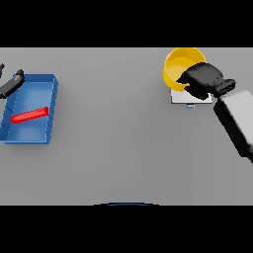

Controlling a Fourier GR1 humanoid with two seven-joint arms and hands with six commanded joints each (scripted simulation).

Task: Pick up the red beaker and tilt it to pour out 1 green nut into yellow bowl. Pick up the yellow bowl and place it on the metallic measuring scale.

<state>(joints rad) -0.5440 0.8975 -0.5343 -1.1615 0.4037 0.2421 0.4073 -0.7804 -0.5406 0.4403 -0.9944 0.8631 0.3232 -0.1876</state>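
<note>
The yellow bowl (179,64) sits at the far right on top of the metallic measuring scale (189,97), whose pale plate shows below it. My right hand (200,80) lies over the bowl's near right rim, its fingers curled at the rim. The red beaker (30,115) lies on its side inside a blue bin. My left hand (12,82) shows at the far left edge, above the bin's back corner, holding nothing. No green nut is visible.
The blue bin (51,106) stands at the left of the grey table. My right forearm (236,118) runs from the lower right up to the bowl.
</note>
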